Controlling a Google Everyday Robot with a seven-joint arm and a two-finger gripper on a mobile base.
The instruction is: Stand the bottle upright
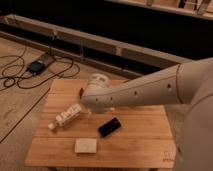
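The bottle (67,116) lies on its side on the left part of the wooden table (140,145). It is clear plastic with a whitish label, and its white cap points to the front left. My white arm reaches in from the right. My gripper (90,106) is at the arm's end, just above and to the right of the bottle's base, mostly hidden behind the wrist. It does not visibly hold the bottle.
A black phone (109,127) lies right of the bottle. A white block (85,145) lies near the front edge. A small dark red object (80,92) peeks out behind the wrist. Cables and a dark box (36,66) lie on the floor to the left.
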